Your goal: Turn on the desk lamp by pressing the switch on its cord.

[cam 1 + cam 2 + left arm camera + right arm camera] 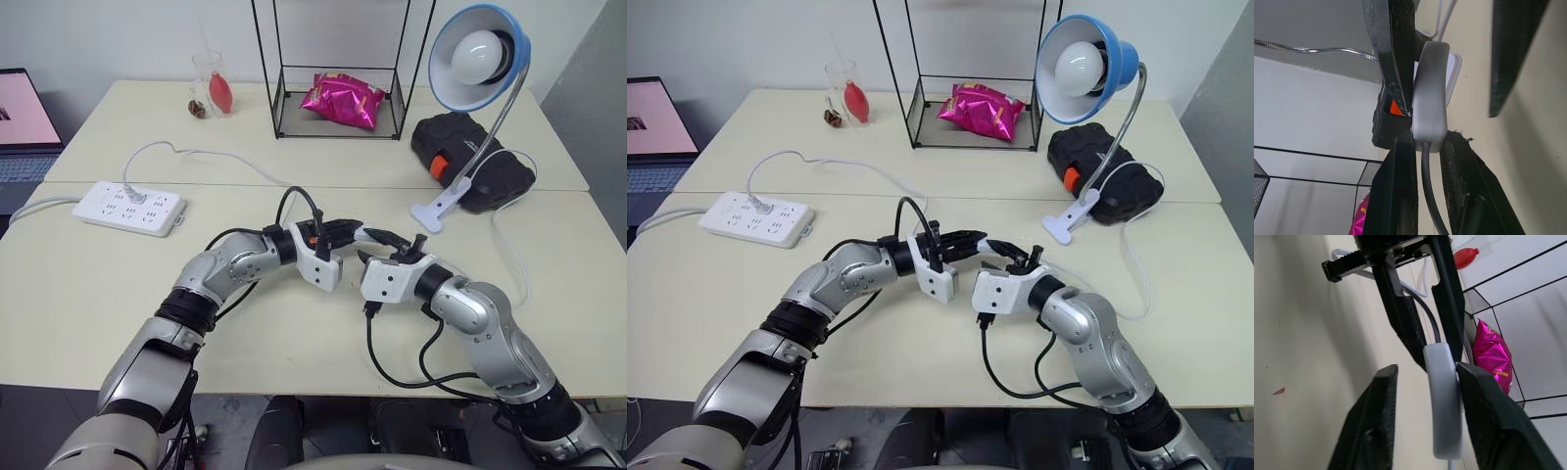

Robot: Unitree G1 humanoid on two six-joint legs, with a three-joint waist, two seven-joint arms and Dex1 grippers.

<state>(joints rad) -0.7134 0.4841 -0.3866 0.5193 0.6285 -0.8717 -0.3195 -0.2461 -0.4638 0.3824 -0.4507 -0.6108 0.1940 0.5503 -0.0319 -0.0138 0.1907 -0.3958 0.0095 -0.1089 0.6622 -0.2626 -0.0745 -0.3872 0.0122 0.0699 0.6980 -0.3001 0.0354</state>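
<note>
The desk lamp (480, 59), with a blue shade and a white bulb, stands clipped at the back right, and its bulb looks unlit. Its thin white cord (514, 264) loops over the table toward the middle. My left gripper (1427, 142) is shut on one end of the small white switch (1430, 93) and holds it above the table. From the opposite side my right gripper (1427, 367) straddles the switch (1444, 401). One of its fingers (1488, 416) lies against the switch; the other finger (1371, 421) stands a little apart. Both grippers meet at mid-table (367, 240).
A white power strip (129, 208) lies at the left. At the back are a wire rack (284, 98) holding a pink bag (343, 98) and a glass vessel (216, 83). A black case (470, 157) sits behind the lamp's clip. A laptop (20, 117) stands at the far left.
</note>
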